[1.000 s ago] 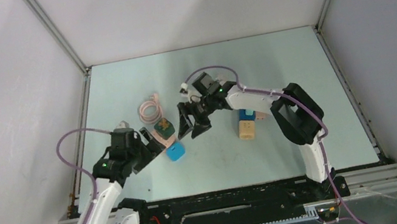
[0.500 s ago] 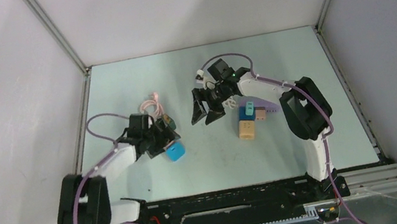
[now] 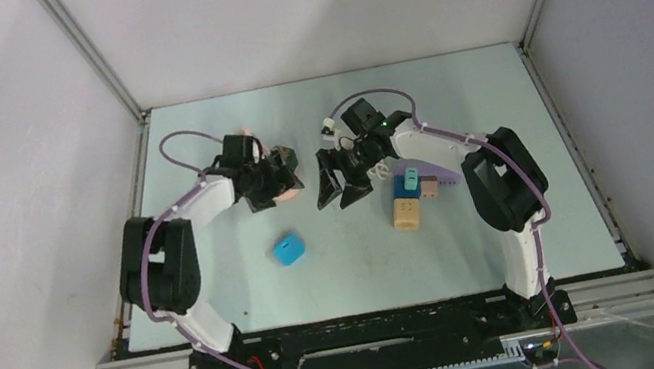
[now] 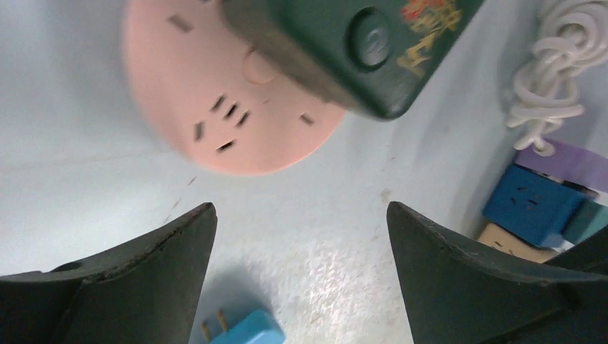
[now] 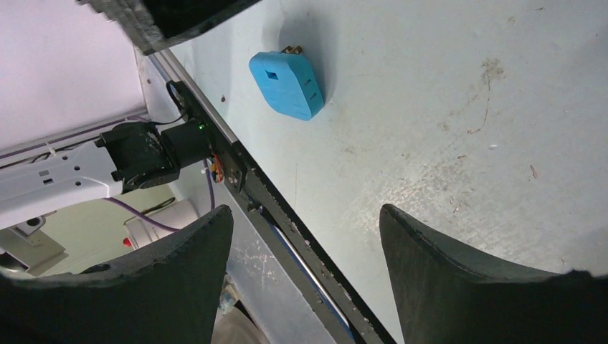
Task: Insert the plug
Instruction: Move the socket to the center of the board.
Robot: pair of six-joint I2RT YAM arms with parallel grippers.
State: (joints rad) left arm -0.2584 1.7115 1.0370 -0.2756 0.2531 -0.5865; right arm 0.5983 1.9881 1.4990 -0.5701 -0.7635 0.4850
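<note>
- Top view: 2 arms converge over the table (image 3: 493, 114). Your left gripper (image 3: 273, 180) hovers at the pink socket disc (image 3: 289, 189) on the far left, and your right gripper (image 3: 342, 190) sits just to its right. Both are spread wide and carry nothing. The likely slip is that either hand closes here on air, because the blue plug (image 3: 290, 249) lies alone on the near side, apart from both.
- Left wrist view: a green adapter (image 4: 344, 43) covers part of the pink socket disc (image 4: 229, 93), leaving few free slots. The disc looks loose, so a push could slide it toward the white cable (image 4: 552, 72). The left gripper (image 4: 300, 215) is fully open and empty. The blue plug (image 4: 240, 330) peeks in at the bottom edge, behind the fingertips and not between them.
- Right wrist view: the blue plug (image 5: 287, 75) lies flat with its prongs pointing away, so a grasp on its broad face may leave them misaligned with the slots. It rests well ahead of the open, empty right gripper (image 5: 305, 215), roughly in line with the gap.
</note>
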